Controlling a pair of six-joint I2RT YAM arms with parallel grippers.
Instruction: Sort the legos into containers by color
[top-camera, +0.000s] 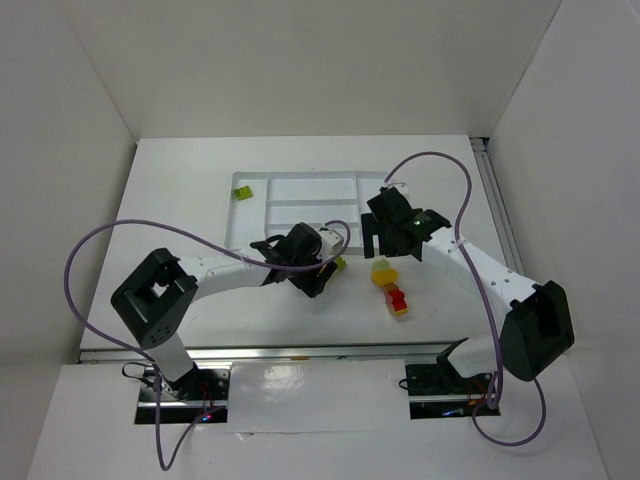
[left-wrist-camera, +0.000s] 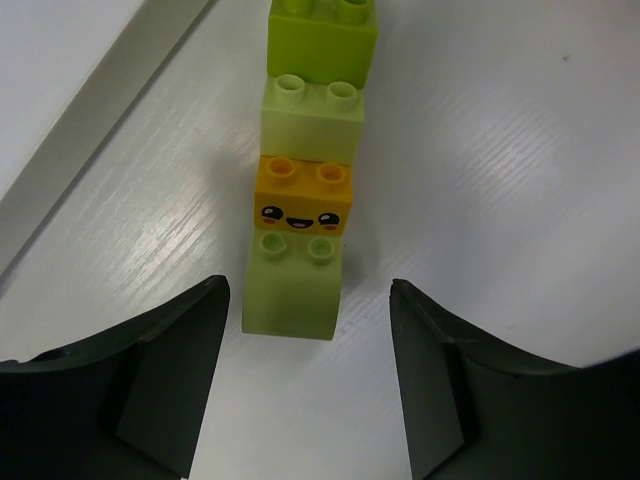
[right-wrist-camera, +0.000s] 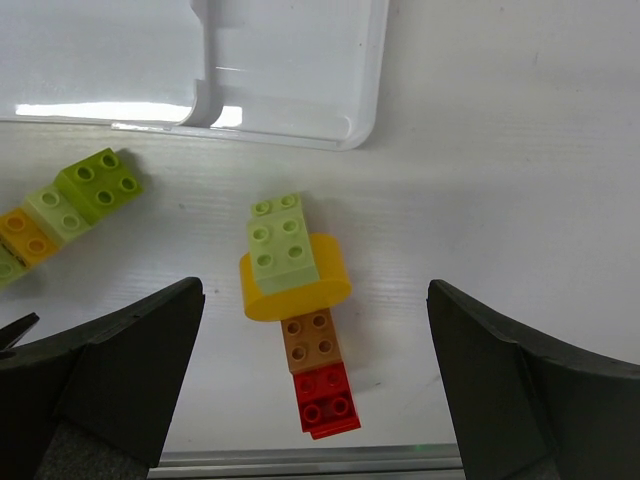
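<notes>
A row of legos lies in the left wrist view: lime green (left-wrist-camera: 322, 35), pale green (left-wrist-camera: 312, 115), orange with a smiley face (left-wrist-camera: 303, 195) and pale green (left-wrist-camera: 295, 285). My left gripper (left-wrist-camera: 308, 330) is open, and the near pale green brick's end sits between its tips without touching them. My right gripper (right-wrist-camera: 315, 290) is wide open above a second row: a pale green brick (right-wrist-camera: 283, 243) on a yellow rounded piece (right-wrist-camera: 300, 290), then brown (right-wrist-camera: 310, 340) and red (right-wrist-camera: 325, 400). The white tray (top-camera: 310, 190) holds one lime green brick (top-camera: 243, 192).
The tray's rounded corner (right-wrist-camera: 300, 70) lies just beyond the right gripper's row. A metal rail (right-wrist-camera: 300, 460) marks the table's near edge, close in front of the red brick. White walls enclose the table. Purple cables loop over both arms.
</notes>
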